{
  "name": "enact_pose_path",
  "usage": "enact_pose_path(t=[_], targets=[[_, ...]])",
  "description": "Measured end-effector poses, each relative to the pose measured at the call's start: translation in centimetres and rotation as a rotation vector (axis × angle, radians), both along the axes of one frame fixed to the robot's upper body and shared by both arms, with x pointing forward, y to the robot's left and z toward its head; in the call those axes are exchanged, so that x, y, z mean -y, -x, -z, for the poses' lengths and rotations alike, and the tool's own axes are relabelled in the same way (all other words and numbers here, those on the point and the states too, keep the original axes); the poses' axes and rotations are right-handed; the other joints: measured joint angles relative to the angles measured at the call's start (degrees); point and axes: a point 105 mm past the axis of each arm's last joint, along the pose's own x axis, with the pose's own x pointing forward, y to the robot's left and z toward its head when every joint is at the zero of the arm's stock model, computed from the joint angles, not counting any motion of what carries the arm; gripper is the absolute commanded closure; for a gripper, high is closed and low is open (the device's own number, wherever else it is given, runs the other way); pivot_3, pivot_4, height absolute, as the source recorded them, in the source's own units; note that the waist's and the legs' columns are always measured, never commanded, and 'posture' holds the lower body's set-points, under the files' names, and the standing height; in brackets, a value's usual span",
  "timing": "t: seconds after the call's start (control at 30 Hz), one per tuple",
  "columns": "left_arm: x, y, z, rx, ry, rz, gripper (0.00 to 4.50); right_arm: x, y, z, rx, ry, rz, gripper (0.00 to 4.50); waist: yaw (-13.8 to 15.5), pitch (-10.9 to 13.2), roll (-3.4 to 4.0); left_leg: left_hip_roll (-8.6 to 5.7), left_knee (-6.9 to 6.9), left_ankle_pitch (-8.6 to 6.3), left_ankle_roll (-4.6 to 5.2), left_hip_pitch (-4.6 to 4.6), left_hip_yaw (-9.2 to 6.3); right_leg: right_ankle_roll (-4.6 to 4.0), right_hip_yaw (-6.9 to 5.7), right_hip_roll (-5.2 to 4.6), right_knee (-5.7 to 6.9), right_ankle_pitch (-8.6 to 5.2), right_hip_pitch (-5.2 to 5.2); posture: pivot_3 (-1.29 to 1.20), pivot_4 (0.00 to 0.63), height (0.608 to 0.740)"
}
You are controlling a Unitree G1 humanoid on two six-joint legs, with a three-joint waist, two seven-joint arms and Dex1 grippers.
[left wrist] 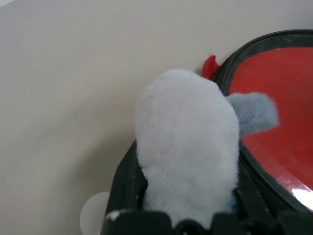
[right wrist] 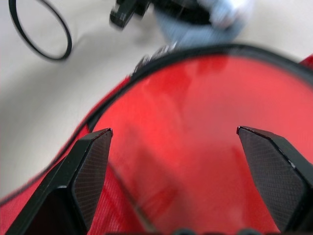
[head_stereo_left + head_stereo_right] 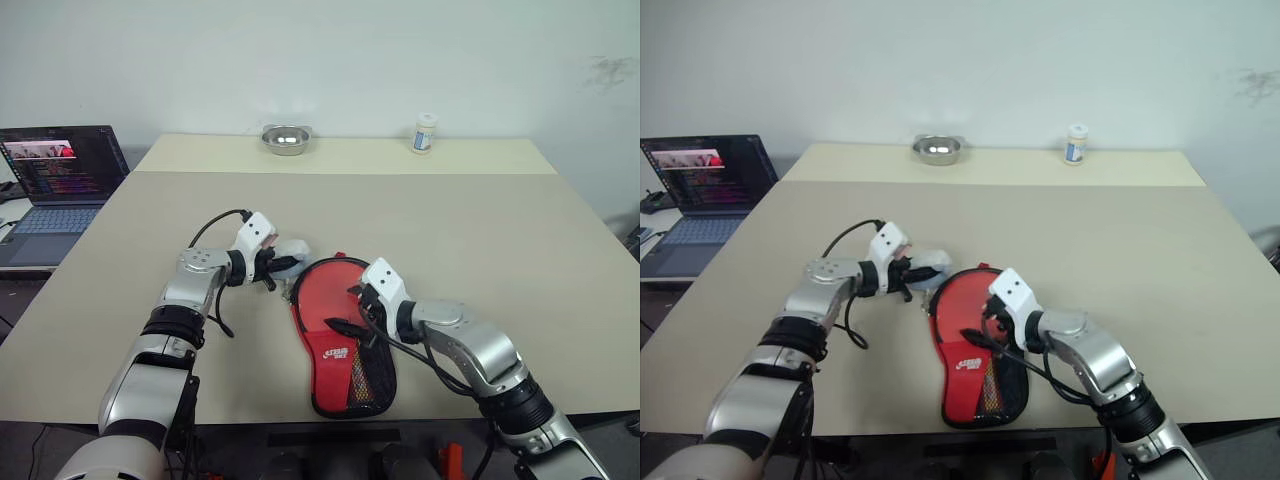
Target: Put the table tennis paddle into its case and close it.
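Lying at the lower centre of the frame on the bench (image 3: 480, 230), the case (image 3: 340, 400) is flat, red face up, with its cover down over the table tennis paddle (image 3: 330, 300). The case is judged soft and limp, likely to slide or fold if pushed, so its stiffer zipped rim is the sensible place to be gripped; the paddle is judged light, rigid and smooth-faced, best pressed flat. The right claw (image 2: 173, 142) is held wide open just above the red face. The left claw (image 3: 283, 266), at the case's upper left edge, is closed on a pale fuzzy plush toy.
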Motion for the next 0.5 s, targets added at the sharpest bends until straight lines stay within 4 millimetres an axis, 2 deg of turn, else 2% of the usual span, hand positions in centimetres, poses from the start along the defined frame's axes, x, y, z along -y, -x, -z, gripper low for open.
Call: enact_pose_path(t=[0.33,0.5], targets=[[1.6,-1.9,0.0,-0.028,-0.053,-0.079,3.93,-0.2,0.4,1.1,-0.011,0.038,0.005,0.00,0.26,-0.23,-0.32,-0.06,0.00,0.01,-0.01,0.35,-0.02,0.26,-0.01,0.01,0.09,-0.15,0.30,0.00,0.150,0.740],[2.9,-3.4,0.2,0.020,-0.178,-0.115,3.93,0.1,0.4,1.5,-0.018,0.049,0.023,0.00,0.80,-0.34,-0.39,-0.14,0.04,0.02,-0.01,0.59,-0.10,0.27,-0.12,-0.02,0.05,-0.15,0.63,0.00,0.150,0.740]])
